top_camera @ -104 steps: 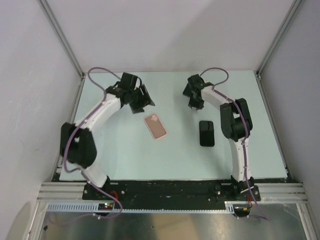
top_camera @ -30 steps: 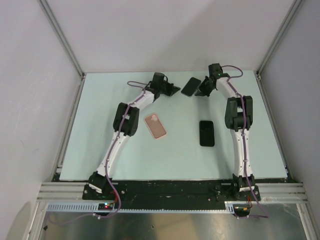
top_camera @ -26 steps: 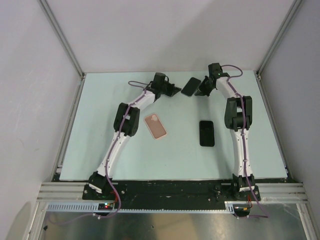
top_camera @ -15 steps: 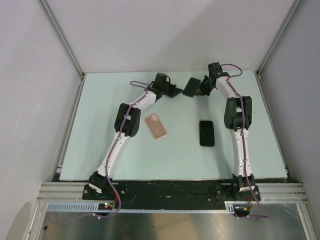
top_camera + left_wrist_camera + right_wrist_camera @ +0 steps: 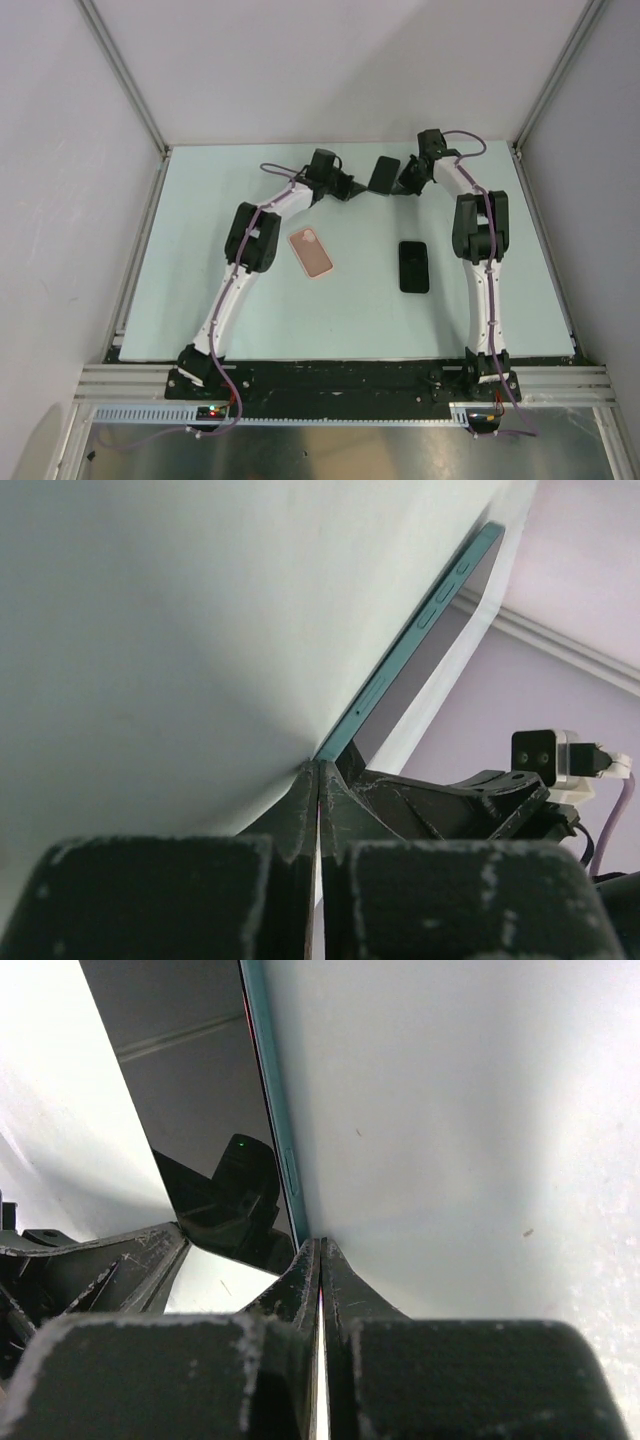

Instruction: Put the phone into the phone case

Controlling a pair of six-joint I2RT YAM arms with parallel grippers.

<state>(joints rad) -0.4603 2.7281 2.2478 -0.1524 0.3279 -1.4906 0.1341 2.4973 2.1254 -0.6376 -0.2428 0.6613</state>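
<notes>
Overhead view of two robot arms reaching to the upper centre of a pale green table [image 5: 250,310]. Between them a dark phone [image 5: 385,173] with a teal rim lies flat.

The left gripper [image 5: 358,189] and right gripper [image 5: 400,185] meet at its lower end. In each wrist view the jaws are drawn to a hairline slit and press against the phone's side edge from outside. The phone rests on the table.

Risk: pressed only by fingertips at one end, the phone could pivot or slip out. If the arms press unevenly, or one eases off early, it could slide or turn.

The pink phone case [image 5: 311,252] lies at frame centre, lower left of the phone and apart from it, with nothing inside. To its right lies a black slab [image 5: 414,266]; whether that is a case or a phone is unclear.
</notes>
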